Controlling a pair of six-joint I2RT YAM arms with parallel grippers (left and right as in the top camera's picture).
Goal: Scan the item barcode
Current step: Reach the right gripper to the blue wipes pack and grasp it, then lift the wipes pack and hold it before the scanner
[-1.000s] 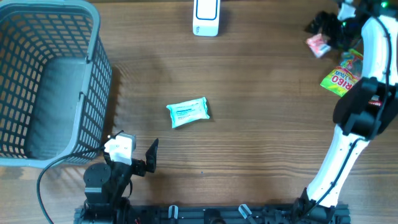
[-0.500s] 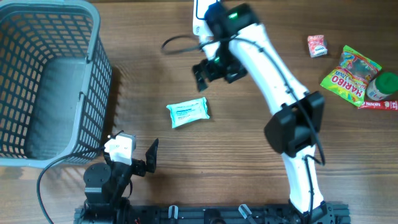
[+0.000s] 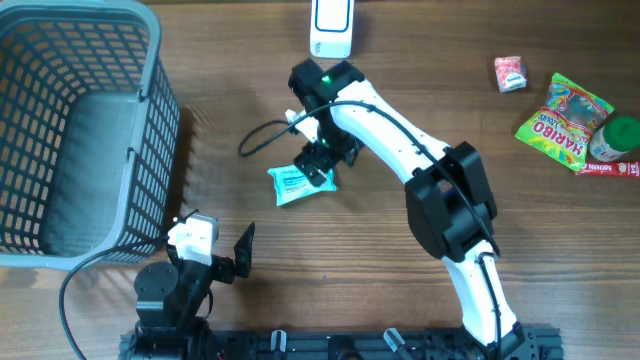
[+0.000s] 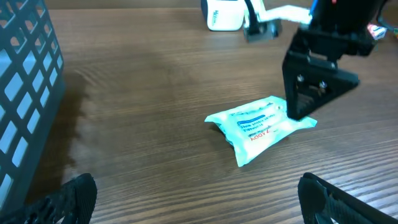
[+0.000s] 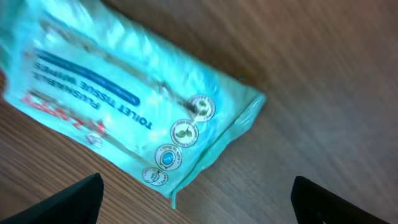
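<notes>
The soft teal plastic pack of wipes (image 3: pixel 298 182) lies flat near the middle of the wooden worktop (image 3: pixel 400 260), its printed face up. From my right wrist I read "FLUSHABLE" and "TOILET TISSUE WIPES" in blue on it, a line of red lettering too blurred to make out, and a row of small round emblems along one side. My right jaws are spread wide, directly over the pack's right end, with the pack lying in the gap between the two tips. They pinch nothing, and I cannot tell whether either tip touches the wrapper. My white right arm (image 3: pixel 400 130) reaches in across the worktop from the near right.

My left jaws, also spread wide and holding nothing, hang clear above the worktop at the near edge, well apart from the pack and pointing toward it.

Beyond the pack, at the far edge, stands a white box-shaped barcode scanner (image 3: pixel 331 25). A grey plastic lattice basket (image 3: pixel 160 120) fills the far left corner. Off to the far right lie a small red and white packet (image 3: pixel 510 72), a bright sweets bag reading "HARIBO" (image 3: pixel 560 115), and a green-lidded item (image 3: pixel 612 140) touching that bag.
</notes>
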